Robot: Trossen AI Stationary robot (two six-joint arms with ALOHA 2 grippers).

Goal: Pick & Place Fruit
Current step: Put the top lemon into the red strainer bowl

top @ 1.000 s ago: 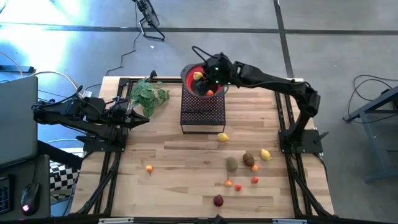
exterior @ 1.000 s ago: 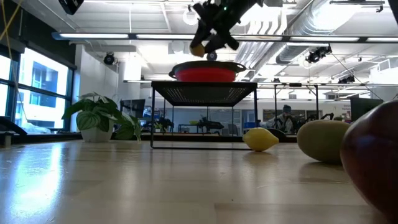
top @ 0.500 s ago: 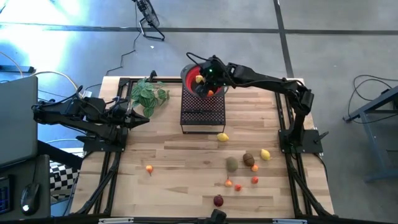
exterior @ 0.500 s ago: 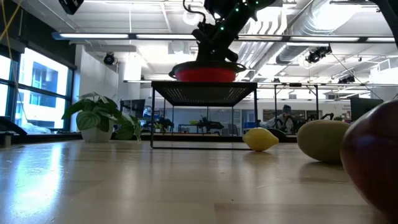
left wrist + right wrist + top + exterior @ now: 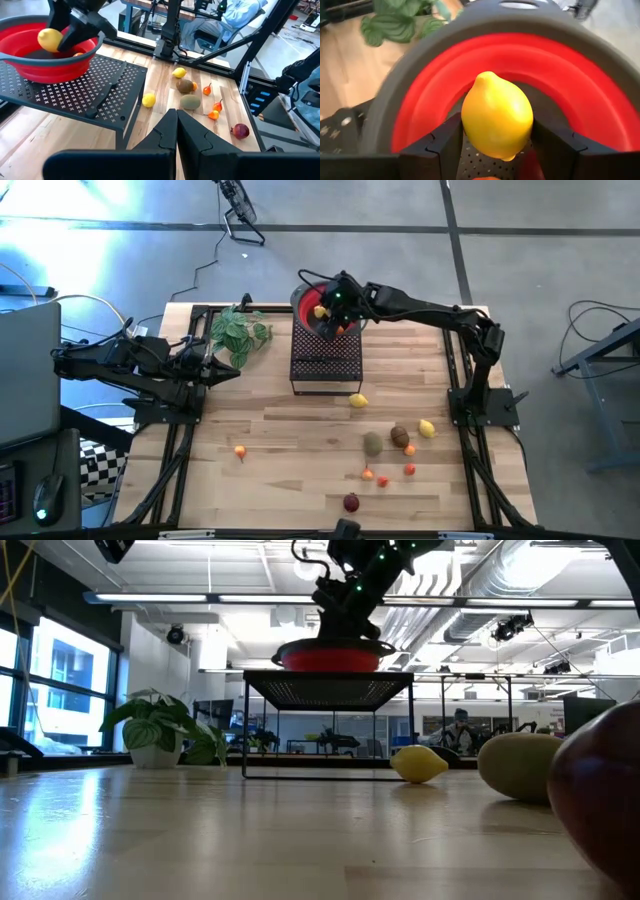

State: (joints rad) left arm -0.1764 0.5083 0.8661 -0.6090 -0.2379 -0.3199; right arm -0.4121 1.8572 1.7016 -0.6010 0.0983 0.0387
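Grey concrete floor (image 5: 520, 240), bright windows (image 5: 60, 680), ceiling strip lights (image 5: 200, 600), exposed ducts (image 5: 520, 570).

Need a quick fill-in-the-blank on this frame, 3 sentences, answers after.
1. The right gripper holds a yellow ____ over the bowl.
2. The bowl sits on a black mesh stand, and its inside is ____.
3. The left gripper, waiting near the potted plant, has its fingers ____.

Answers: lemon; red; shut
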